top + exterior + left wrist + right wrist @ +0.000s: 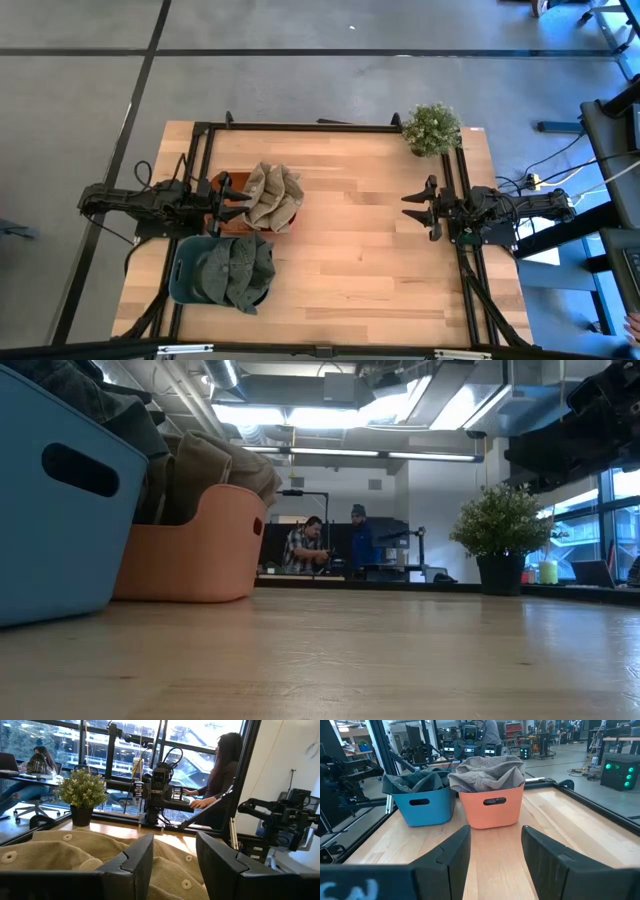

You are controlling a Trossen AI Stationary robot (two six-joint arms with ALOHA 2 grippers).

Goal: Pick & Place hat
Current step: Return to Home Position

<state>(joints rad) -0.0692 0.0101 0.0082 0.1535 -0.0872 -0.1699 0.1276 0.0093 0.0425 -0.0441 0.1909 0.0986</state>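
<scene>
1. The bench (350,270) carries a dark frame (300,126) along its far, left and right edges. Both bins stand on the left part of the bench, and bare wood runs from them to the right jaws.
2. The orange bin (492,812) stands just beside the blue bin (427,810). In the high view the blue bin is the one closer to the near edge and to the left edge.
3. The task's things are inside the bins. The brown caps (272,195) are heaped in the orange bin and rise above its rim. The gray caps (238,268) fill the blue bin and hang over its rim.
4. The left arm (140,203) reaches in from the left edge. The left jaws are at the orange bin's left rim, part open and holding nothing, with brown cloth directly below them. I cannot tell if they touch it.
5. The right arm (500,210) lies at the right edge. The right jaws are part open too, holding nothing, and point across the bare wood at the bins.
6. The plant (432,128) stands at the far right corner, well apart from the bins.
7. In the low view the blue bin is cut off at the picture's edge and covers part of the orange bin.
8. Count: two bins, two arms, one plant. The caps lie folded on each other, so I cannot count them.
</scene>
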